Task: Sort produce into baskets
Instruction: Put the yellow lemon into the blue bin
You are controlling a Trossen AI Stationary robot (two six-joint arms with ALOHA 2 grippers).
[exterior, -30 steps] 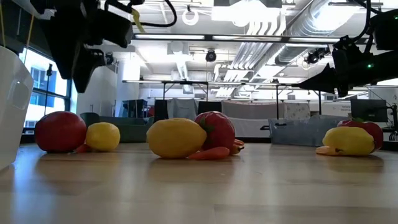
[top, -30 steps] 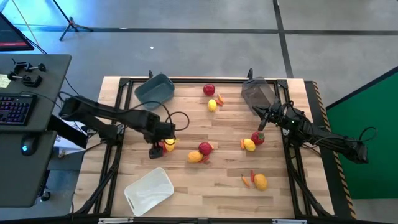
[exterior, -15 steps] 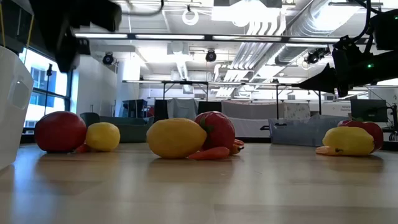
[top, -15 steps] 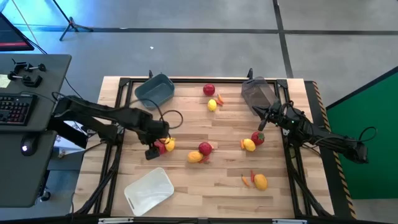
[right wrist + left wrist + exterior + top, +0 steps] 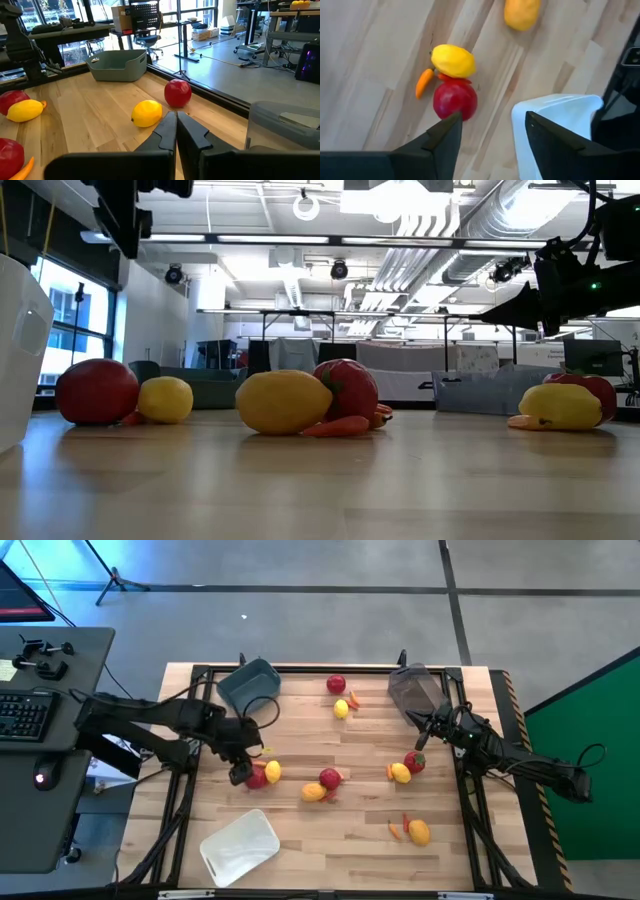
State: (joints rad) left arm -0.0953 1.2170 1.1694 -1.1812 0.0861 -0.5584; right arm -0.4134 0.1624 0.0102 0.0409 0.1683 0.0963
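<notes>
My left gripper (image 5: 238, 774) hangs open and empty above the table, just left of a round red fruit (image 5: 256, 777) and a yellow lemon (image 5: 272, 771). In the left wrist view the red fruit (image 5: 455, 99), the lemon (image 5: 452, 60) and an orange pepper piece (image 5: 424, 82) lie beyond its left finger. My right gripper (image 5: 419, 740) is shut and empty, above a red fruit (image 5: 414, 762) and in front of the dark translucent basket (image 5: 415, 690). The blue-grey basket (image 5: 250, 685) stands at the far left, the white basket (image 5: 238, 845) at the near left.
More produce lies on the wood: a red fruit (image 5: 336, 685) with a lemon (image 5: 341, 708) at the far middle, a red fruit (image 5: 330, 778) with a lemon (image 5: 314, 792) in the middle, a lemon (image 5: 400, 773), and a lemon (image 5: 419, 832) with pepper pieces at the near right.
My left gripper has gone up, away from the red fruit and lemon, which lie where they were. My right arm has kept still.
</notes>
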